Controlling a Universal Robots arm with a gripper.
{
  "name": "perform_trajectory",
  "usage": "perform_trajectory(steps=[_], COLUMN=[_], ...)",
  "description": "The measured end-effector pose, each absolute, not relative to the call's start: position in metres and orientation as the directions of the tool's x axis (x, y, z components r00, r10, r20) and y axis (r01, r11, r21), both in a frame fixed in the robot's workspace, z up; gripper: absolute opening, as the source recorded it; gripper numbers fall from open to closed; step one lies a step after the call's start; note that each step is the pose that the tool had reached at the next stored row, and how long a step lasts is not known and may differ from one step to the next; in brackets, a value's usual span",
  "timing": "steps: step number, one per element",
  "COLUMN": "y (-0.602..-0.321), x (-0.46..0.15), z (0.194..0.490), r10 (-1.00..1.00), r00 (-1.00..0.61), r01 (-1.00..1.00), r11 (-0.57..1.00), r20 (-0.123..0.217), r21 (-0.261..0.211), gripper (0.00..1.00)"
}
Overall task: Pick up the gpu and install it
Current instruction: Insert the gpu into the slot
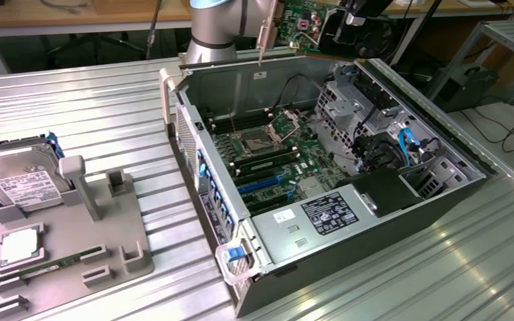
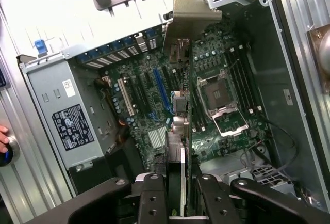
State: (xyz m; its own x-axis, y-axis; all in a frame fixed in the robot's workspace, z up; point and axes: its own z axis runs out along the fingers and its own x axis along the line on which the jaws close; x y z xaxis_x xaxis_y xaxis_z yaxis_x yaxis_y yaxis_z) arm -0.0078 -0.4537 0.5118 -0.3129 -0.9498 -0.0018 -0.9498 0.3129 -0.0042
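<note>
**Claw clamped on graphics card above open computer**

Standing by the bench, you would see the robot arm's black claw gripping the graphics card from both sides, one finger pressed against each flat face. The card hangs in the air above the far rim of the computer case, clear of everything inside. Its green board and round black fan face the room, and its pale metal end bracket points down toward the case.

From the wrist, the card shows edge-on over the main circuit board, close to a long blue slot.

The case lies open on a ribbed metal table. At the exterior view's left, well apart from the case, a grey tray holds a silver hard drive and a slim green memory stick.
</note>
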Motion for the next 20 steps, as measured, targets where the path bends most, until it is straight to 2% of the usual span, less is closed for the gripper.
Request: perform_trajectory(steps=[20], y=[-0.4538], x=[-0.0077], z=[0.5097], r10=[-0.997], r00=[-0.081], r01=[-0.997], r11=[0.081], r20=[-0.002], r21=[-0.008], gripper=[0.27])
